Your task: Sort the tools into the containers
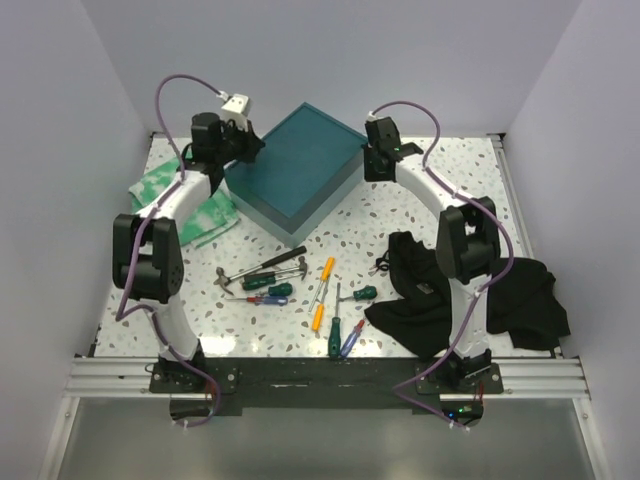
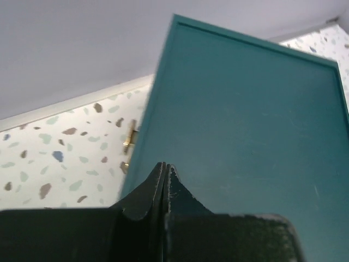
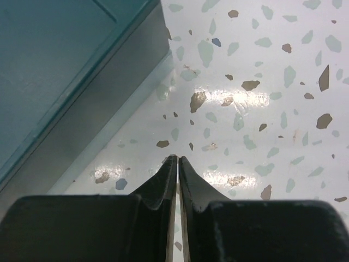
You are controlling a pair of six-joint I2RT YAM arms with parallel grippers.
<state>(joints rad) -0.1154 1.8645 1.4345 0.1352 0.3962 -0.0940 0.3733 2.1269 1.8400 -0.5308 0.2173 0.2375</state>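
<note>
The small hand tools lie loose on the speckled white surface (image 1: pixel 400 210) near the arm bases, none of them in a container: a black-handled hammer (image 1: pixel 268 266), an orange-handled screwdriver (image 1: pixel 326 268) and a green-handled screwdriver (image 1: pixel 334 338) among them. Behind them stands the dark-teal rectangular plastic box (image 1: pixel 295 165). The left gripper (image 2: pixel 165 166) is closed and empty at the box's left corner. The right gripper (image 3: pixel 178 158), also closed on nothing, hangs over the surface just beside the box's right corner. A black cloth (image 1: pixel 520 300) lies at the right, a green-and-white cloth (image 1: pixel 165 185) at the left.
</note>
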